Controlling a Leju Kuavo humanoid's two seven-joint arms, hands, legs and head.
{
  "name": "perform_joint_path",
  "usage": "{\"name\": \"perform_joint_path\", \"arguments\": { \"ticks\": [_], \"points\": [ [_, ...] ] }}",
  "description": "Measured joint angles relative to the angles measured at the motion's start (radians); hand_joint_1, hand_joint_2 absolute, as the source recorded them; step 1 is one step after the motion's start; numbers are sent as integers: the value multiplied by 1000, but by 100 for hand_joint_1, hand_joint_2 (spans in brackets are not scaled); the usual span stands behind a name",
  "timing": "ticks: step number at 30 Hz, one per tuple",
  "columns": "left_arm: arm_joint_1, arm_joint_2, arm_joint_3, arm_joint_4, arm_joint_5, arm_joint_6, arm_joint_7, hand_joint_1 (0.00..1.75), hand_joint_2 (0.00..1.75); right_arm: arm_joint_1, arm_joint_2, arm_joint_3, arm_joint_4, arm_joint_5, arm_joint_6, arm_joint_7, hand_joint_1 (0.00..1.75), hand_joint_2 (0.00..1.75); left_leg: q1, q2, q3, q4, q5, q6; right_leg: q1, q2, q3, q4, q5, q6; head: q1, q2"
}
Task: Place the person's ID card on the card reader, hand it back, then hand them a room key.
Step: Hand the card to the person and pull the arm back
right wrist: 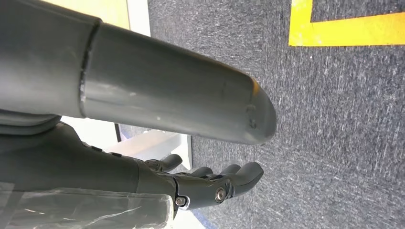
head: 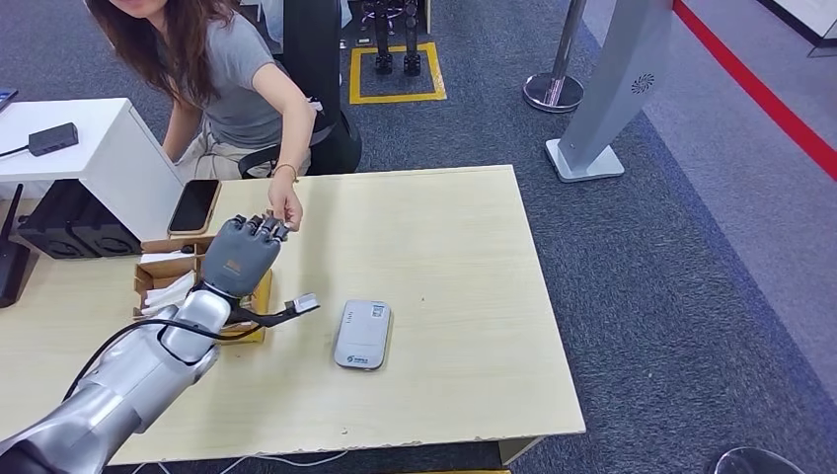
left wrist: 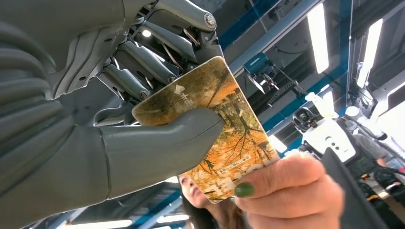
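Note:
My left hand (head: 242, 259) is raised over the table's left side, near the person's hand (head: 285, 210). In the left wrist view my left hand (left wrist: 119, 119) pinches a card (left wrist: 239, 138) printed with orange autumn trees between thumb and fingers. The person's fingers (left wrist: 286, 188) grip the card's other end. The grey card reader (head: 362, 334) lies flat on the table, to the right of my left forearm, with nothing on it. My right hand (right wrist: 157, 176) hangs beside the table above the carpet, fingers apart and holding nothing.
A cardboard box (head: 163, 273) with papers stands at the table's left, a phone (head: 194, 205) behind it. A white cabinet (head: 94, 148) and black speakers (head: 64, 232) stand further left. The person (head: 222, 79) sits behind the table's far edge. The light wooden table (head: 464, 296) stretches to the right.

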Motion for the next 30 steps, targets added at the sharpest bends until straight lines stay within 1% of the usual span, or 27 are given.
{"name": "perform_joint_path", "arguments": {
  "ticks": [4, 10, 11, 14, 15, 23, 25, 30],
  "points": [
    [-28, 44, 5, 9, 2, 0, -21, 175, 175, 0, 0, 0, 1, 0, 2, 0, 0, 0, 1, 0, 0, 0, 0, 0, 0, 0, 0, 0, 0, 0, 0, 0],
    [-51, 91, 32, 28, 4, 0, -46, 175, 175, 1, 2, 0, 1, -6, 4, 7, 0, 0, 1, 1, 0, 0, 0, 0, 0, 1, 0, 1, 0, 0, 1, 0],
    [-51, 98, 39, 28, 4, 0, -47, 164, 175, 1, 2, 0, 1, -6, 4, 7, 0, 0, 1, 1, 0, 0, 0, 0, 0, 1, 0, 1, 0, 0, 1, 0],
    [-52, 113, 59, 31, 4, 0, -49, 34, 175, 1, 4, 0, 2, -7, 4, 8, 0, 0, 1, 1, 0, 0, 0, 0, 0, 1, 0, 0, 0, 0, 1, 0],
    [-52, 116, 66, 32, 3, 0, -50, 1, 175, 1, 5, 0, 2, -9, 4, 8, 0, 0, 1, 1, 0, 0, 0, 0, 0, 1, 0, 0, 0, 0, 1, 0],
    [-51, 128, 115, 38, 4, 0, -45, 0, 175, 1, 9, -2, 2, -20, 4, 13, 0, 0, 0, 1, 0, 0, 0, 0, 0, 1, 0, 0, 0, 0, 1, 0],
    [-51, 127, 132, 40, 4, 0, -62, 0, 175, 1, 10, -5, 2, -23, 4, 16, 0, 0, 0, 1, 0, 0, 0, 0, 0, 1, 0, 0, 0, 0, 1, 0],
    [-43, 115, 202, 45, 4, 0, -138, 0, 175, 2, 12, -20, 2, -40, 2, 18, 0, 0, 0, 1, 0, 0, 0, 0, 0, 1, 0, 0, 0, 0, 1, 0]
  ]
}}
